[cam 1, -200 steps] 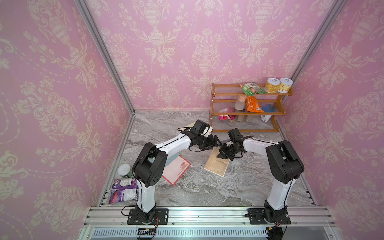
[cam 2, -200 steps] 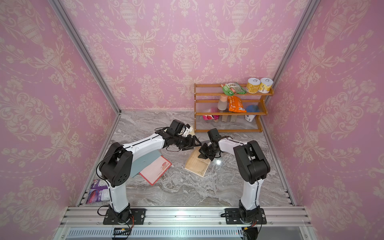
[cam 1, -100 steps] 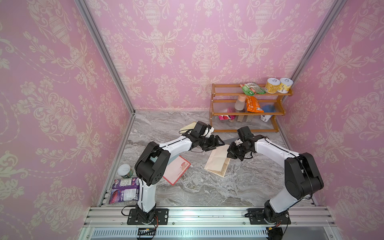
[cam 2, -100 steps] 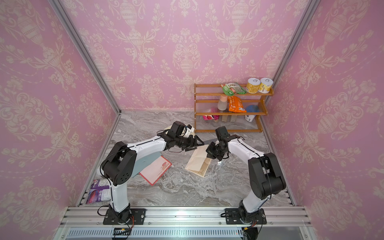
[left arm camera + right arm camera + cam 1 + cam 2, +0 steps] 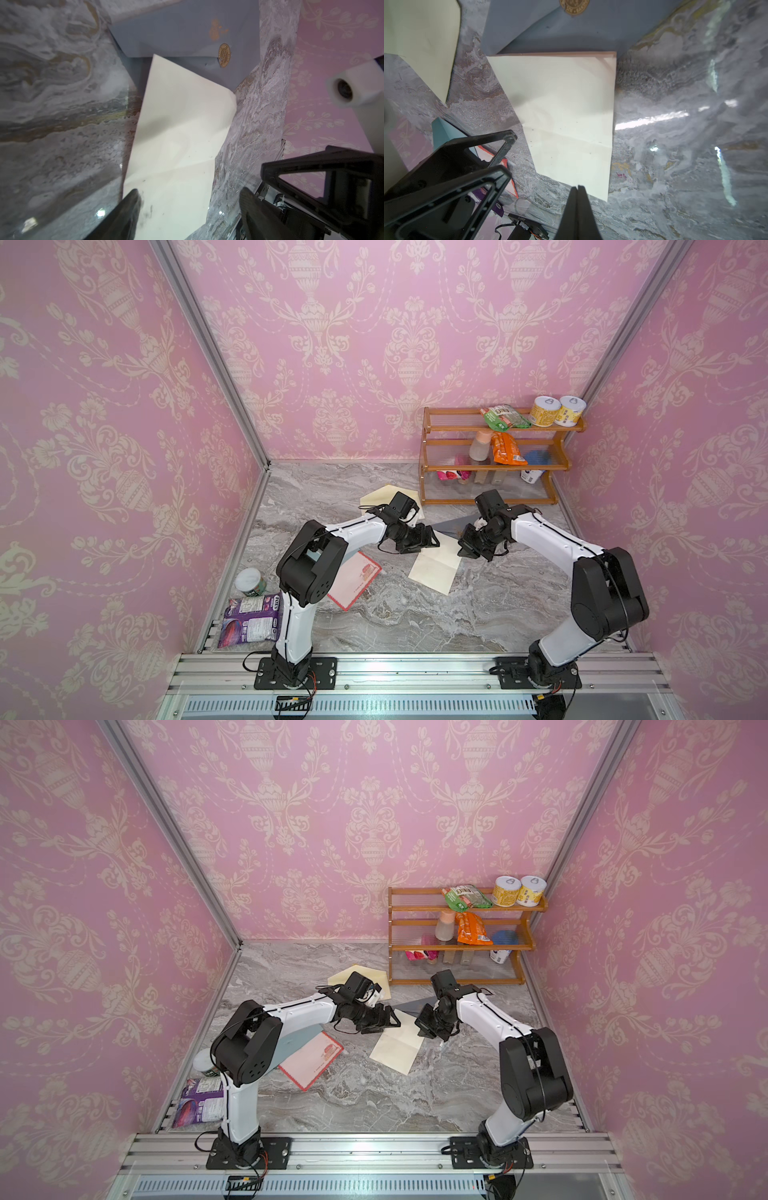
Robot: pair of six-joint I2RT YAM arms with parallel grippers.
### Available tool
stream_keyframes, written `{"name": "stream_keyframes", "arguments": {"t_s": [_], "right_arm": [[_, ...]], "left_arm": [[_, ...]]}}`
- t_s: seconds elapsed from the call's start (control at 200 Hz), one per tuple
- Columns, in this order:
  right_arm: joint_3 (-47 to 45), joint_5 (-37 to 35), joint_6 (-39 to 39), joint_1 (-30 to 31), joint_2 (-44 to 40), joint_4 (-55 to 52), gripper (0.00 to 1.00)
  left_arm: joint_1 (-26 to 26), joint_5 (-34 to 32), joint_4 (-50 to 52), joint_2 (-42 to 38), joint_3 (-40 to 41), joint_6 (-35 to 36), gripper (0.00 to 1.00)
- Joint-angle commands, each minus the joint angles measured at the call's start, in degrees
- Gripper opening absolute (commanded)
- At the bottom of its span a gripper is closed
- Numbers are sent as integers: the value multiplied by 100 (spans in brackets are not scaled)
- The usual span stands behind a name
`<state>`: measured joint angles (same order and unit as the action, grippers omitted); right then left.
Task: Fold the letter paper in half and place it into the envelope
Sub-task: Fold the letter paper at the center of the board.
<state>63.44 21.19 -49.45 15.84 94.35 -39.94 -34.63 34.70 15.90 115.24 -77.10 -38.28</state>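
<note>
The left tool point(image 5: 427, 542) stands wide open and empty over the letter paper's 10 o'clock corner, its jaws spanning the sheet, probably to steady or guide it. The right tool point(image 5: 578, 188) is pressed closed on nothing at the sheet's 2 o'clock edge, likely serving as a blunt pusher. The letter paper point(image 5: 434, 570) lies creased on the tabletop point(image 5: 415, 614). Its 12 o'clock edge overlaps the blue-grey envelope point(image 5: 550, 31); whether it has entered the mouth I cannot tell.

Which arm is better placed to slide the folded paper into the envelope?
Likely the left: the left gripper is open directly over the paper; the right gripper is shut and empty at its edge.
</note>
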Motion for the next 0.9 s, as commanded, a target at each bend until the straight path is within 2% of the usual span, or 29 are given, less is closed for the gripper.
{"name": "stream_keyframes", "arguments": {"t_s": [0.0, 0.46, 0.895], "right_arm": [[72, 63, -89, -19, 392, 153, 0], [340, -193, -5, -28, 1459, 136, 0], [681, 295, -179, -118, 2095, 346, 0]], "left_arm": [[79, -281, 514, -87, -9, 502, 77], [90, -358, 896, -34, 63, 1066, 78], [80, -290, 1123, -414, 630, 1420, 78]]}}
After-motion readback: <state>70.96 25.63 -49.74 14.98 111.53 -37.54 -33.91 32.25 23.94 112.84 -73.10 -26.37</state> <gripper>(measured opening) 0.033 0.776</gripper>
